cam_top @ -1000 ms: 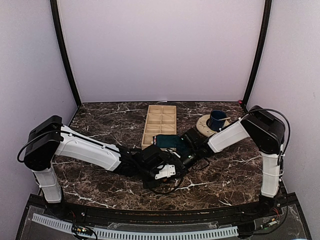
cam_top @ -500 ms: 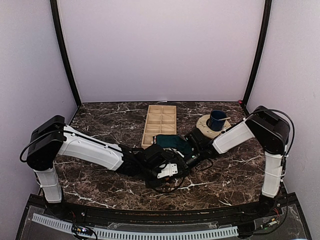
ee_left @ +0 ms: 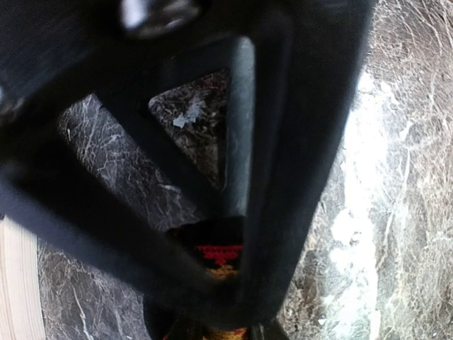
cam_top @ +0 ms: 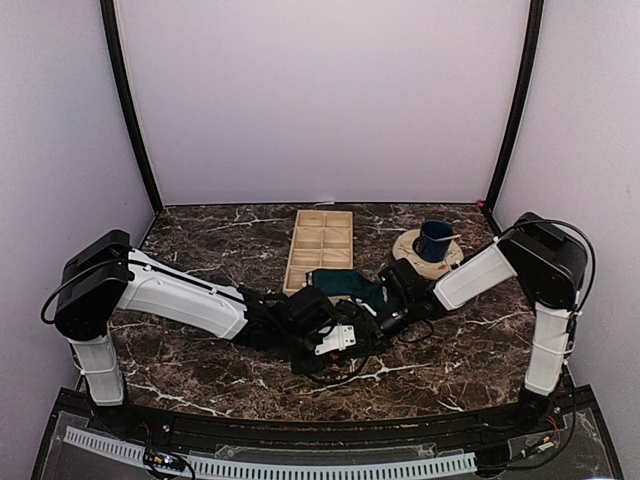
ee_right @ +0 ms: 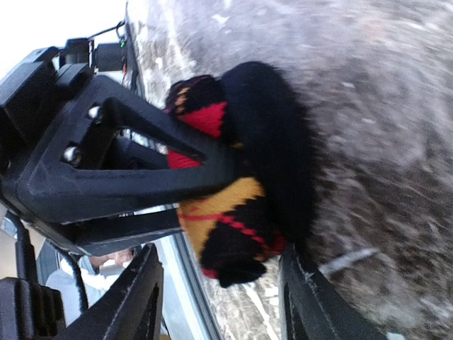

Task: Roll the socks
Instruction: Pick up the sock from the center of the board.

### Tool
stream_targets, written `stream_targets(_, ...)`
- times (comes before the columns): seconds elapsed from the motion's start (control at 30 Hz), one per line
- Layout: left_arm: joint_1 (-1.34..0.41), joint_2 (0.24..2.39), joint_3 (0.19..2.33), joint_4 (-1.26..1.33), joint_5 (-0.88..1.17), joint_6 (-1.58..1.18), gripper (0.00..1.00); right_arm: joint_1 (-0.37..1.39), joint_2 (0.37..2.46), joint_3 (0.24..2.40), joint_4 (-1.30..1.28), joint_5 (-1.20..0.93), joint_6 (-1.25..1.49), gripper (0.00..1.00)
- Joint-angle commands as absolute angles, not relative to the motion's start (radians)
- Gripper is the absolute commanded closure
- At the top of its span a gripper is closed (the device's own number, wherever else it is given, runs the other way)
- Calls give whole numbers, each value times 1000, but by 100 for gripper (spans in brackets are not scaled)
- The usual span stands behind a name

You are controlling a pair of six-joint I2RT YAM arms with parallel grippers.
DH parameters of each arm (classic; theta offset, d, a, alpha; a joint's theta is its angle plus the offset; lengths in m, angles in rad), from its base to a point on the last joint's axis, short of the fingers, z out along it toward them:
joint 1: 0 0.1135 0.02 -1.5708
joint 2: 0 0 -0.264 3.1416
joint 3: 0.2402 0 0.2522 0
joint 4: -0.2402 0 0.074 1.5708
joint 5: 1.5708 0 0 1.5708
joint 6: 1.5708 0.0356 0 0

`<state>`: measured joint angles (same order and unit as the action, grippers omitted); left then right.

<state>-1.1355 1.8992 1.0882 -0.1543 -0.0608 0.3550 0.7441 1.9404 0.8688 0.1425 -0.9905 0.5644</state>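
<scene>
The black sock with red and orange diamonds is bunched into a roll just above the marble. My left gripper is shut on it, its black fingers clamping the roll from the side. In the left wrist view only a red and orange patch of this sock shows between dark, blurred fingers. My right gripper is open, and the roll's lower end hangs between its two fingers. The dark teal sock lies partly over the near end of a wooden tray, just behind both grippers.
A wooden compartment tray lies at the back centre, and the teal sock touches its near end. A dark blue mug stands on a round pale disc at the back right. The arms meet at mid-table.
My right arm has shifted slightly to the right and its jaws have widened a little. The left gripper holds the roll in much the same spot.
</scene>
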Motion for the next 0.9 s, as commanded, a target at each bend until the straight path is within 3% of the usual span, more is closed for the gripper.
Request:
stream_targets(0.0,-1115,2030,1016,-376,-54,343,80,717,1923,823,141,-944,585,49)
stream_targets(0.3,-1114,2058,1034,-396,-32,350,85,671,1857,747,177,-901,604,49)
stream_targets(0.47,-1111,2085,1056,-424,1,357,100,648,1822,701,198,-879,618,49)
stream_targets(0.87,-1069,1998,1063,-409,95,308,100,632,1705,646,235,-776,644,51)
